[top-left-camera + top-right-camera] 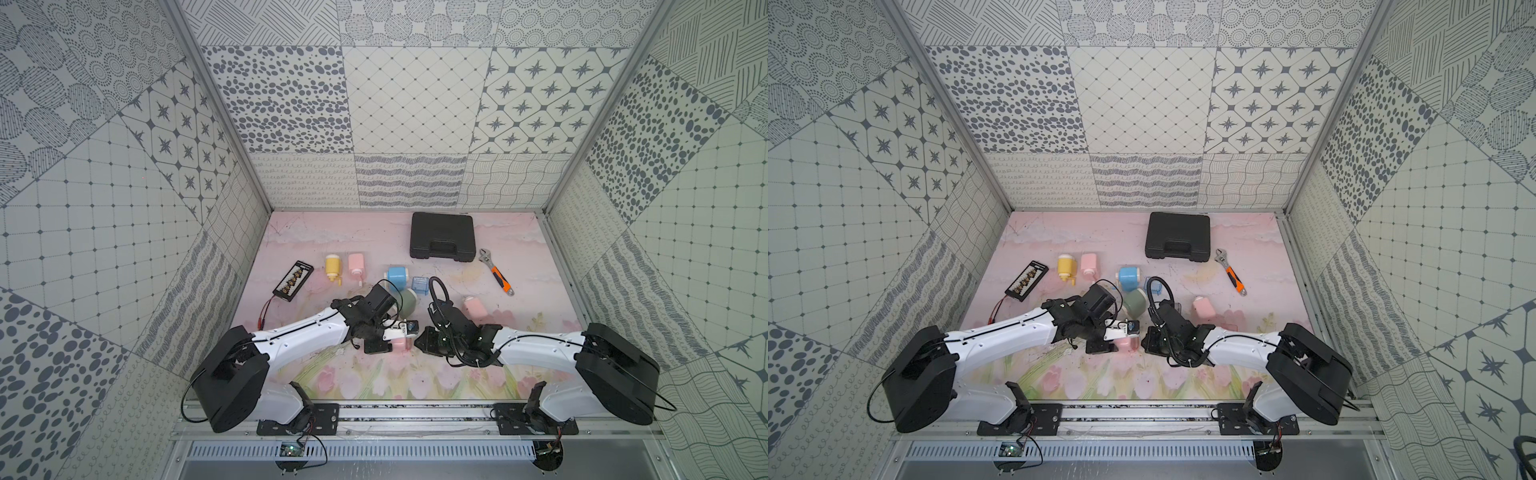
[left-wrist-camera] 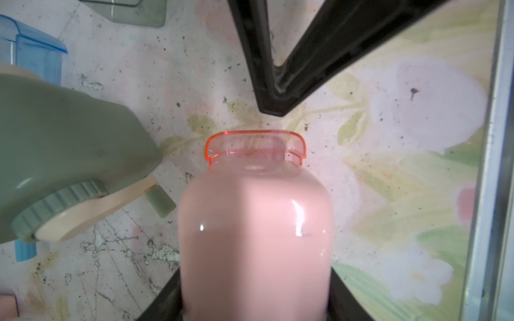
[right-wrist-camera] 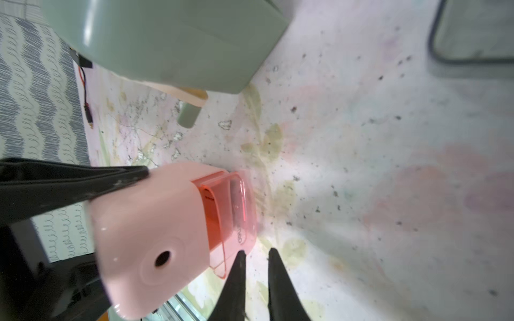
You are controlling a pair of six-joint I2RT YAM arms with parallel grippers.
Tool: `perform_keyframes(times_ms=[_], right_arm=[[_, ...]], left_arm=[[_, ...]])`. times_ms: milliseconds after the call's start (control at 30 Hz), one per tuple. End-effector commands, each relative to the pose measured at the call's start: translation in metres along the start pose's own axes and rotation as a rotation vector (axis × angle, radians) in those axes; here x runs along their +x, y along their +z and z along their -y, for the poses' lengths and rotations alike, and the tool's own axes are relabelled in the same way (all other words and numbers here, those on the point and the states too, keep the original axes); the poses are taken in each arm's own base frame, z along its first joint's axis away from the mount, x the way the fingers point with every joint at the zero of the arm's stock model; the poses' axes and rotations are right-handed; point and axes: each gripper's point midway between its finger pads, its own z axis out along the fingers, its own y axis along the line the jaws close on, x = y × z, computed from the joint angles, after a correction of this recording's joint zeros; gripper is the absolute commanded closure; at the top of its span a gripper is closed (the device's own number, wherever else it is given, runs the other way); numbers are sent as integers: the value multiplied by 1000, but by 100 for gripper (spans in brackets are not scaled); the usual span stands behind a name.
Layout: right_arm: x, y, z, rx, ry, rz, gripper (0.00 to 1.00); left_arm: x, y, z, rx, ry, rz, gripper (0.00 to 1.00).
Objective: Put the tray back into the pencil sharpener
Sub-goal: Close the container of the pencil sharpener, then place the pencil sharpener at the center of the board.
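Pink pencil sharpener [image 2: 256, 222] fills my view, left gripper [image 2: 256, 268] clamped across its glossy body, clear-red tray [image 3: 236, 205] partly out of its slot, looks light, thin, slick, crackable, so I'd push its flat end with the right gripper [image 3: 257, 251], pinched nearly closed, empty.

Even, diffuse light is coming from above in both top views, w/ the table [image 1: 374, 241] reading bright and only faint shadows lying under the left arm [image 1: 299, 336]. Wide-angle lens is stretching the walls [image 1: 104, 187] toward the edges. In left wrist view the pencil sharpener [image 2: 256, 236] is sitting too close and blurring, w/ small white glints showing. Right wrist view is looking soft throughout: tray [image 3: 239, 205] is glowing orange, green sharpener [image 3: 167, 41] is going out of focus.
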Motion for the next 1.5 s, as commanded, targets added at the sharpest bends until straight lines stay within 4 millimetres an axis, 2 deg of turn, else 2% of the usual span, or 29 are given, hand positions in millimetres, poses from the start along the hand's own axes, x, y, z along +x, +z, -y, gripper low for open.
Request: perform_keyframes(times_ms=[0, 200, 500, 600, 700, 733, 767, 933, 1100, 1300, 1467], right_arm=[[-3, 9, -22, -67, -25, 0, 83], [-1, 19, -29, -133, -5, -8, 83], [-5, 16, -29, -144, -15, 20, 81], [-6, 11, -26, -130, -11, 33, 80], [-10, -6, -15, -77, -18, 79, 76], [-13, -13, -14, -63, -21, 103, 75], [-12, -20, -2, -33, -22, 124, 75], [-18, -52, 15, -46, -6, 248, 72], [-26, -76, 15, -69, -15, 334, 71], [-33, -85, 11, -55, -36, 361, 70], [-32, -81, 7, -59, -54, 342, 70]], left_arm=[[-8, 1, -5, -23, -10, 37, 81], [-10, 3, -5, -20, -14, 41, 82], [-11, 2, -6, -22, -20, 49, 83], [-11, 0, -7, -27, -33, 40, 85], [-7, -10, -6, -31, -85, 22, 93], [-7, -14, -6, -39, -108, 24, 96], [-7, -20, -6, -49, -143, 27, 100], [-8, -59, -13, -161, -356, 77, 100], [14, -114, -48, -466, -616, 91, 100], [37, -165, -81, -695, -786, 68, 100], [78, -187, -104, -741, -1008, 57, 100]])
